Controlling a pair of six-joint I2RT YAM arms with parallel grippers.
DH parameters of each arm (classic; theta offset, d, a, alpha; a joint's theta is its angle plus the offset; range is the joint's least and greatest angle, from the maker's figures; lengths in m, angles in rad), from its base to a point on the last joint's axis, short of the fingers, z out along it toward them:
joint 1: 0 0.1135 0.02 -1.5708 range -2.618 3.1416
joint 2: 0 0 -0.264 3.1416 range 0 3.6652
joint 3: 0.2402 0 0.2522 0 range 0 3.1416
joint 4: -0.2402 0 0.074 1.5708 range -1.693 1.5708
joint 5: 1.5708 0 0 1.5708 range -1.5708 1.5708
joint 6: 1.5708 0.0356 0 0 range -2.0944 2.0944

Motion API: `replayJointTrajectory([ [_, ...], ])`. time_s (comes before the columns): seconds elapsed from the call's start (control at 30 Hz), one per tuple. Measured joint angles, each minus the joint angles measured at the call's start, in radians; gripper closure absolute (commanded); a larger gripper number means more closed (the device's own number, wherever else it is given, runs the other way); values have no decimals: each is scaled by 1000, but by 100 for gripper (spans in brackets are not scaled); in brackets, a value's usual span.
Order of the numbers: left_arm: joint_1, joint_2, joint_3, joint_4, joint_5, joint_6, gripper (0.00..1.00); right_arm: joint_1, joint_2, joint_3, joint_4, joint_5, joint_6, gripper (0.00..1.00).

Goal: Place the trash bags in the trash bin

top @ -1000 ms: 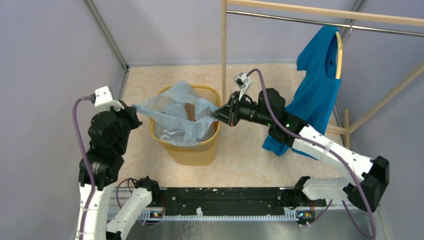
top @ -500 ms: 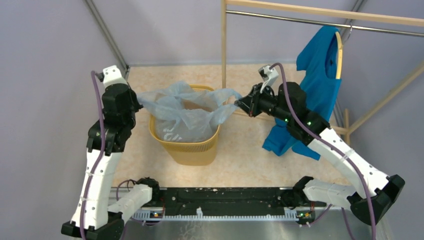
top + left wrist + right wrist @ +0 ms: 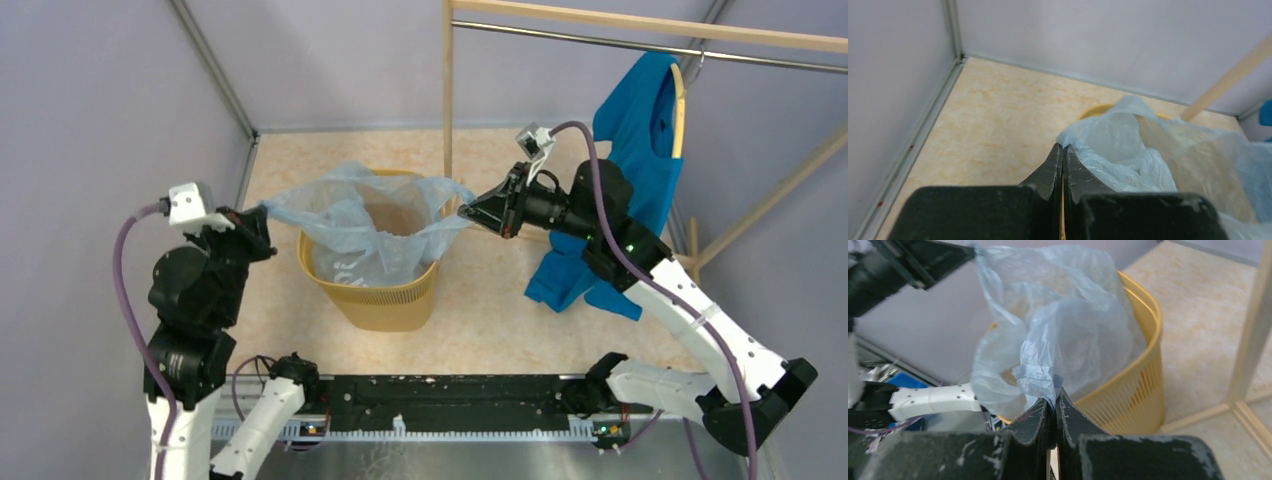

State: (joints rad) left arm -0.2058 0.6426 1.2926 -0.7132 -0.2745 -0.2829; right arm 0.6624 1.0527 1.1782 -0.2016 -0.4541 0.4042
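A translucent trash bag (image 3: 372, 228), pinched by left gripper (image 3: 264, 211) and right gripper (image 3: 466, 211), veils the trash bin (image 3: 392, 306) interior.

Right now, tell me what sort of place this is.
Probably a partitioned robot test cell staged like a home utility corner: plain lilac panel walls, a wooden clothes rail with a blue shirt, and a yellow mesh trash bin with a trash bag held over it.

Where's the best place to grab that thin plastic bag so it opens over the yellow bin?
Pinch the trash bag's top hem at opposite corners, from either side of the trash bin. Floppy film: only a stretched rim holds its mouth open. The left gripper and right gripper pinch there.
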Motion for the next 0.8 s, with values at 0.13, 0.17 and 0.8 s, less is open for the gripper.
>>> replayJointTrajectory([
  [0.13,0,-163,-138,80,100,-3,100,0,-1,-3,113,-114,41,98],
  [0.17,0,-190,-159,90,105,-7,100,0,3,-12,169,-142,68,99],
  [0.8,0,35,-204,188,231,-106,100,353,600,375,4,134,53,100],
])
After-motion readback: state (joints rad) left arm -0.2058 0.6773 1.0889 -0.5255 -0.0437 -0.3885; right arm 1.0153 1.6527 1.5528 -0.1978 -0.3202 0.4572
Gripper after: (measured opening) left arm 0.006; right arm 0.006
